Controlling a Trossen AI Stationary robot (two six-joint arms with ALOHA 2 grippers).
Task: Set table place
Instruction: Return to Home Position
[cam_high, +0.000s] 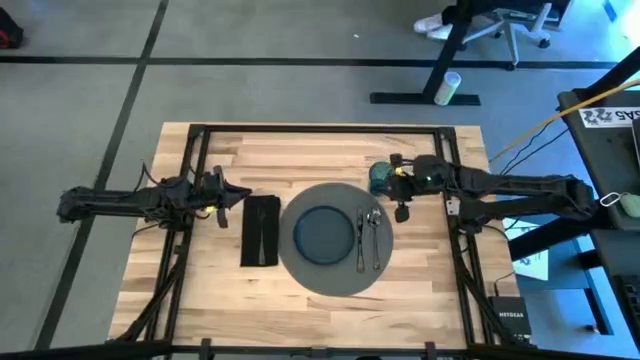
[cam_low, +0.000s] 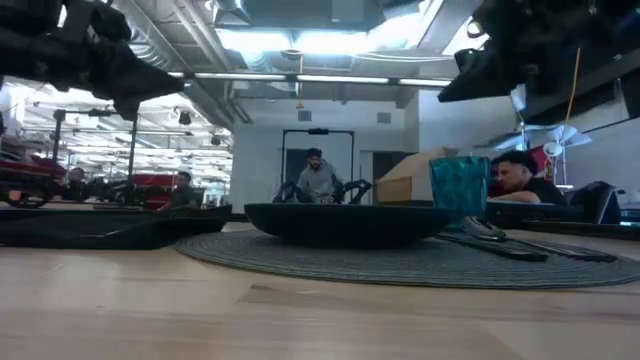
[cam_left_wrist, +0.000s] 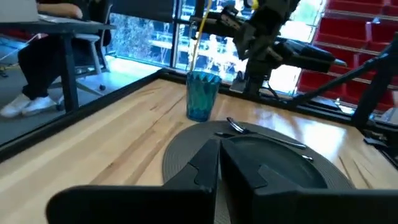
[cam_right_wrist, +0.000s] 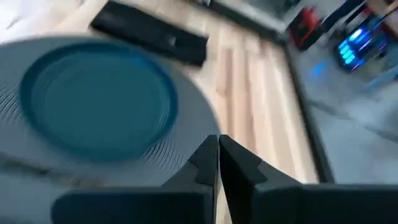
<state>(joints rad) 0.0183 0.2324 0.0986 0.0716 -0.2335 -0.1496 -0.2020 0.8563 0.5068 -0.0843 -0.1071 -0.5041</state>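
On the pale wooden table (cam_high: 200, 300) lies the round dark-grey placemat (cam_high: 335, 280), the place. A dark blue-grey plate (cam_high: 325, 235) sits on its middle. Two pieces of cutlery (cam_high: 368, 240) lie on the mat, right of the plate. A black napkin (cam_high: 260, 230) lies flat on the table left of the mat. A teal cup (cam_high: 379, 179) stands upright at the mat's far right rim. My left gripper (cam_high: 238, 196) hovers shut beyond the napkin's far end. My right gripper (cam_high: 398, 188) is shut too, raised in the air beside the cup.
Black frame rails (cam_high: 190, 180) run over the table's left, right and far sides. Bare wood shows along the near edge (cam_high: 320, 320). In the low view, people (cam_low: 318, 178) sit in the room beyond the table. An office chair and desk legs (cam_high: 470, 40) stand on the floor behind.
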